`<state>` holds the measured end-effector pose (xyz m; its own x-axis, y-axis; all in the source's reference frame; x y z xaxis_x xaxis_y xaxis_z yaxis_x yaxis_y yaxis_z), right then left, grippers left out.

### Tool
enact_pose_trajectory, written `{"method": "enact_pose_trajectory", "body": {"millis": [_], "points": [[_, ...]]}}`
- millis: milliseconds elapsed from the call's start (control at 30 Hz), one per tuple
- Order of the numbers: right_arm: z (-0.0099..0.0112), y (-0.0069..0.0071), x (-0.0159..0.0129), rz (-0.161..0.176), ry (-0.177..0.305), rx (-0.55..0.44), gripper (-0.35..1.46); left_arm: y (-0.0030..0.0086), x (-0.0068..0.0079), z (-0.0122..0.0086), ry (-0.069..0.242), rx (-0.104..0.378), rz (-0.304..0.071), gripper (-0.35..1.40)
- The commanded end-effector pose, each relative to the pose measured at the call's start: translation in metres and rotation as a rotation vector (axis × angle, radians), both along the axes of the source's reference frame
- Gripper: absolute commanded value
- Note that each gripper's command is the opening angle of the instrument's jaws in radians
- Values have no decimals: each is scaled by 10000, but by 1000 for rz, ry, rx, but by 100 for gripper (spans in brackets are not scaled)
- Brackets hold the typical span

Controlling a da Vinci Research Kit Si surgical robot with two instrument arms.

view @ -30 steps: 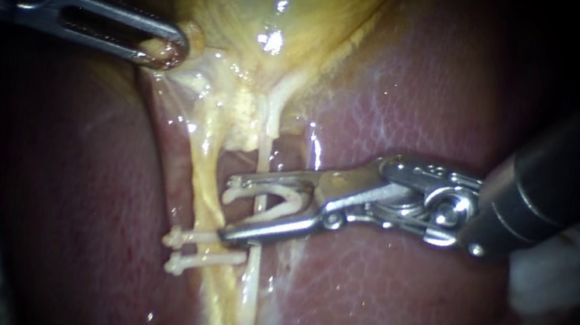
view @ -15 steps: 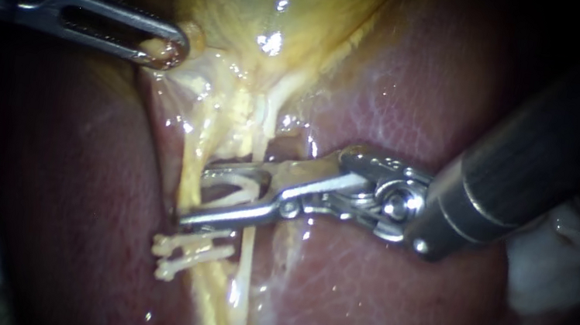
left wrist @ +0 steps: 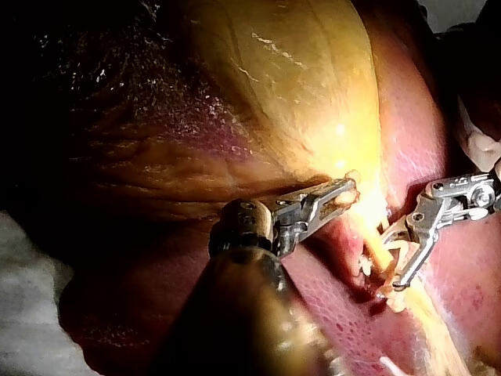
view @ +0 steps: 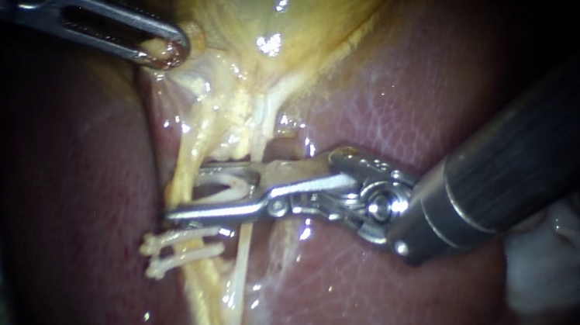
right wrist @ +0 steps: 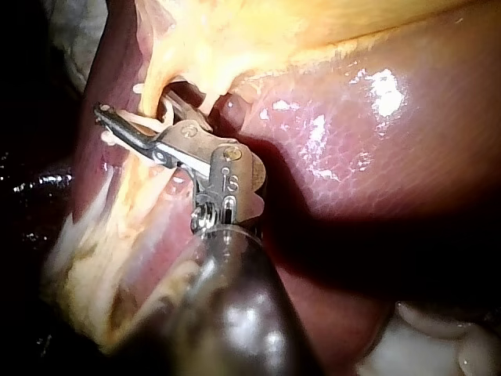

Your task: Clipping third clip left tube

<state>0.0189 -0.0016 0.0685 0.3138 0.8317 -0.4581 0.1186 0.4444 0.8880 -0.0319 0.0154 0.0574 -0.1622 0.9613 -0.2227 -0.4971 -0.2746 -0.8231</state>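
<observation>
**Right instrument astride the left tube, clip loaded and not yet closed**

The left tube (view: 185, 153) runs lengthwise from the gallbladder (view: 277, 3) down over the liver (view: 410, 104), slanting slightly. It looks thin, soft and wet, so judge it slippery and easily torn; do not hold it directly. The left instrument (view: 163, 51) has its hand pinching the gallbladder edge, drawing the tube taut. The right instrument (view: 187, 191) crosses the tube nearly square-on, its hand spread and carrying the clip (view: 223, 184), whose legs appear to lie either side of the tube. The best seat looks to be the bare stretch just beside the two clips (view: 181, 250), on the gallbladder side.
</observation>
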Motion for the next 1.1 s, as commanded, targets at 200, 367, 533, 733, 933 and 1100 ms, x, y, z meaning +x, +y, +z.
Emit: {"method": "enact_pose_trajectory", "body": {"millis": [200, 367, 533, 733, 933, 1100], "points": [[15, -9, -4, -16, -16, -17, 46, 0, 1, 0, 0, 0, 1, -35], [12, -6, -5, -9, -3, -11, 47, 0, 1, 0, 0, 0, 1, -35], [4, -1, -4, 15, 39, 5, 47, 0, 1, 0, 0, 0, 1, -35], [-15, 15, -5, 46, 89, 45, 46, 0, 1, 0, 0, 0, 1, -35], [-33, 26, -5, 69, 130, 68, 46, 0, 1, 0, 0, 0, 0, -35], [-48, 31, -4, 82, 159, 84, 46, 0, 1, 0, 0, 0, 0, -35]]}}
